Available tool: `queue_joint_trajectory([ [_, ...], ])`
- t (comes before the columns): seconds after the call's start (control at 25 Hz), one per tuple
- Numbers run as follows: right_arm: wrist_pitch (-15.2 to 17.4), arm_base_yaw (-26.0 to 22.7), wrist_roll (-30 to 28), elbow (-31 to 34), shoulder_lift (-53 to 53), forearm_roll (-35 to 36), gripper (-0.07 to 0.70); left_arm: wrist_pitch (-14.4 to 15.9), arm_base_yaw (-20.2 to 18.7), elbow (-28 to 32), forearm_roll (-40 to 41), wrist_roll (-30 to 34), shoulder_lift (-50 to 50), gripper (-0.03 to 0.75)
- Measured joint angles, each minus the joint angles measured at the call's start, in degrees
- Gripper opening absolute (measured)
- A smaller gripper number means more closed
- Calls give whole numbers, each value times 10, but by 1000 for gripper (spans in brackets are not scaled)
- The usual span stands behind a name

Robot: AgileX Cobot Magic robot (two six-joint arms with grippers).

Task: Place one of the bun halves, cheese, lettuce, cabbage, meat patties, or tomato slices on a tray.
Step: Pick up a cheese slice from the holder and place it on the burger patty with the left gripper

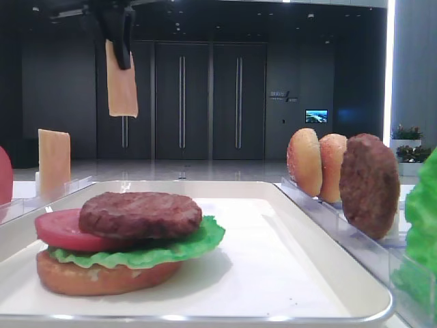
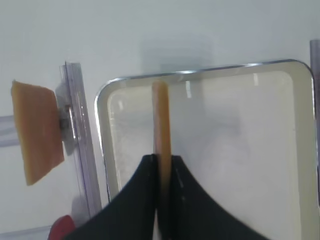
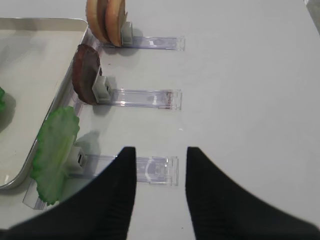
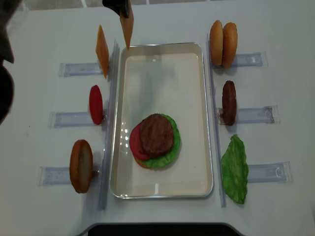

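My left gripper (image 2: 161, 157) is shut on a thin pale-orange cheese slice (image 2: 160, 120), which hangs edge-down from it over the far left corner of the cream tray (image 4: 209, 123). From the front, the cheese (image 1: 123, 82) dangles high above the tray (image 1: 307, 225). A stack of bun half, lettuce, tomato slice and meat patty (image 4: 156, 135) lies on the tray. My right gripper (image 3: 159, 150) is open and empty, held back from the clear racks.
Clear racks flank the tray. On the left stand a second cheese slice (image 4: 102, 49), a tomato slice (image 4: 96, 104) and a bun half (image 4: 81, 165). On the right stand two bun halves (image 4: 222, 37), a patty (image 4: 229, 102) and lettuce (image 4: 235, 169).
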Motion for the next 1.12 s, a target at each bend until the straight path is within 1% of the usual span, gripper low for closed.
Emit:
queue_joint_trajectory([
  [0.08, 0, 0, 0, 0, 0, 0, 238, 0, -1, 32, -5, 3, -35, 30],
  [0.28, 0, 0, 0, 0, 0, 0, 238, 1, -1, 183, -8, 15, -157, 30],
  [0.48, 0, 0, 0, 0, 0, 0, 238, 2, -1, 311, -9, 19, -280, 30],
  [0.68, 0, 0, 0, 0, 0, 0, 238, 1, -1, 440, -18, 21, -356, 30],
  [0.8, 0, 0, 0, 0, 0, 0, 238, -29, -1, 501, -40, 28, -383, 30],
  [0.96, 0, 0, 0, 0, 0, 0, 238, -68, -1, 530, -68, 45, -390, 30],
  [1.04, 0, 0, 0, 0, 0, 0, 238, -100, -1, 536, -104, 76, -390, 30],
  [1.08, 0, 0, 0, 0, 0, 0, 238, -119, -1, 540, -139, 103, -390, 30],
  [1.12, 0, 0, 0, 0, 0, 0, 238, -146, -1, 547, -178, 138, -390, 30],
])
